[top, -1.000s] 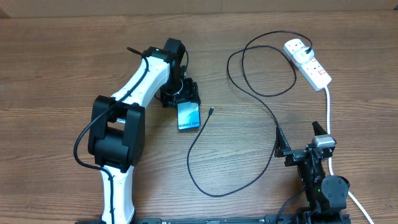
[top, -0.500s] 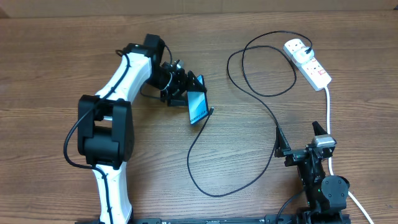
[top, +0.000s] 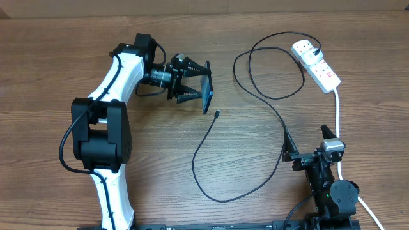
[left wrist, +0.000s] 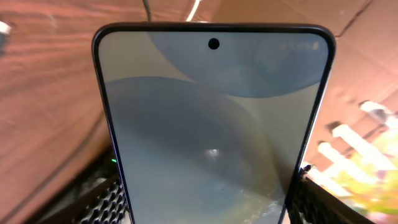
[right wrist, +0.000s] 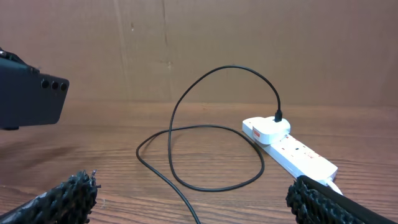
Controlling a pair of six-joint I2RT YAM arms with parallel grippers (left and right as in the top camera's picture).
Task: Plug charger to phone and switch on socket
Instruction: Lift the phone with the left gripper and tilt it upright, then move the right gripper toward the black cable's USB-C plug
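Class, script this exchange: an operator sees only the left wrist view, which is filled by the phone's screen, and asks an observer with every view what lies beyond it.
Operator: Is the charger in the phone?
Observer: No. The charger's tip lies on the table, apart from the phone.
Operator: And its other end?
Observer: Its plug sits in the socket.
Operator: What about the right gripper?
Observer: The right gripper is open and holds nothing.

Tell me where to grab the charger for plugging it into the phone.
Grip the charger just behind its connector tip, coming straight down with jaws across the cable: that free end lies flat on the table, pointing toward the phone.
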